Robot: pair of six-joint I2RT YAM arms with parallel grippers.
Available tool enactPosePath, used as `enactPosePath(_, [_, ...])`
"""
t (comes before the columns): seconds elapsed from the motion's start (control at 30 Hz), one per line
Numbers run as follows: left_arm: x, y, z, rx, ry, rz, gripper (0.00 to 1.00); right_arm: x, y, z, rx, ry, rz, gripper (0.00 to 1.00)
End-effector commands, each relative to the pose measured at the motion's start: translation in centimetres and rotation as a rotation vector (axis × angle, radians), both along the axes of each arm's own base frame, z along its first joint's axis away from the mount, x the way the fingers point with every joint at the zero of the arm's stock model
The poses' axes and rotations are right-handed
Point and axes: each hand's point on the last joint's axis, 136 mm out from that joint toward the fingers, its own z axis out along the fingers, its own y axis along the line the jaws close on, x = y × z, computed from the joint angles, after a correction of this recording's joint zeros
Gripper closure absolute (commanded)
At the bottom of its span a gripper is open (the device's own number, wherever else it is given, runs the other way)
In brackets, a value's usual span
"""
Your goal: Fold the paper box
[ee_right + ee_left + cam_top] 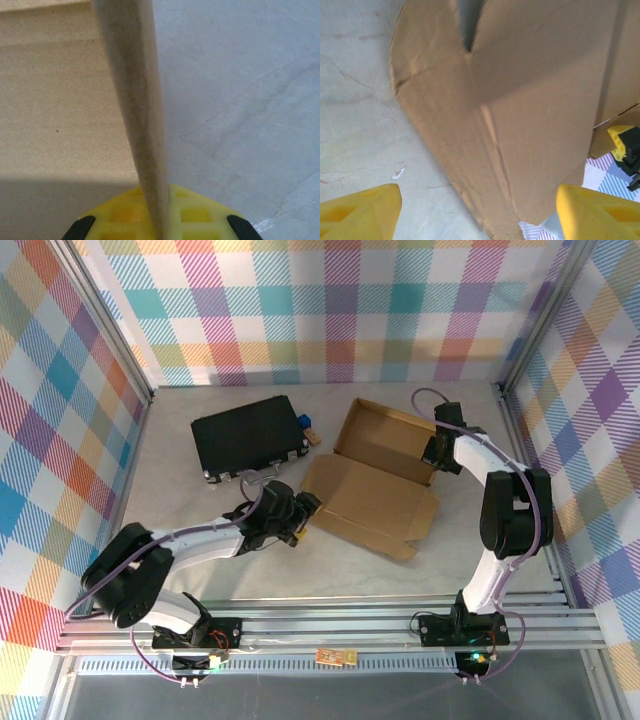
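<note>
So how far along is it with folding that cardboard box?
Roughly halfway, I'd judge. Done: the far half of the paper box has walls standing up. In hand: the right gripper is shut on one upright wall, while the left gripper is open at the big flap's edge, holding nothing. Left: that flap lies open on the table, so the box is not yet closed.

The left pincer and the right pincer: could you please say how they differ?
The left pincer stands open, wide apart, before a flap of the paper box; the right pincer is shut on an upright box wall. The left pincer is at the box's left corner, the right pincer at its right side. Both are yellow-tipped.
</note>
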Motion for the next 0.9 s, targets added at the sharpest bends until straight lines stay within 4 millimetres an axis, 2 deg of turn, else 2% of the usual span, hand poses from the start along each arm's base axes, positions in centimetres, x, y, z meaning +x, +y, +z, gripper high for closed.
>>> enactPosePath(0.0, [0.4, -1.5, 0.5, -0.033, -0.018, 0.028, 0.18, -0.7, -0.6, -0.4, 0.042, 0.079, -0.085, 1.0])
enactPosePath(0.13, [0.8, -2.2, 0.8, -0.043, -0.042, 0.05, 0.16, -0.6, -0.7, -0.8, 0.071, 0.123, -0.097, 1.0])
enactPosePath(0.33, [2.2, -5.4, 0.5, -0.115, -0.106, 0.045, 0.13, -1.0, -0.4, -1.9, 0.13, 0.201, -0.122, 1.0])
enactPosePath(0.5, [4.0, -7.8, 0.3, -0.193, -0.166, 0.05, 0.15, -0.9, -0.3, -2.1, 0.149, 0.219, -0.117, 1.0])
enactPosePath(0.6, [5.0, -8.7, 1.1, -0.202, -0.207, 0.045, 0.18, -0.9, -0.1, -2.2, 0.152, 0.23, -0.107, 1.0])
enactPosePath(0.67, [5.5, -9.3, 1.6, -0.211, -0.223, 0.037, 0.24, -0.8, -0.2, -2.2, 0.153, 0.232, -0.106, 1.0])
enactPosePath(0.73, [5.7, -9.5, 2.1, -0.191, -0.231, 0.027, 0.35, -0.9, -0.1, -2.2, 0.154, 0.231, -0.106, 1.0])
enactPosePath(0.83, [5.5, -8.6, 3.2, -0.086, -0.234, 0.005, 0.56, -1.0, -0.1, -2.1, 0.158, 0.231, -0.113, 1.0])
enactPosePath(0.87, [5.3, -8.1, 3.6, -0.026, -0.226, -0.01, 0.66, -1.1, -0.1, -1.9, 0.161, 0.232, -0.119, 1.0])
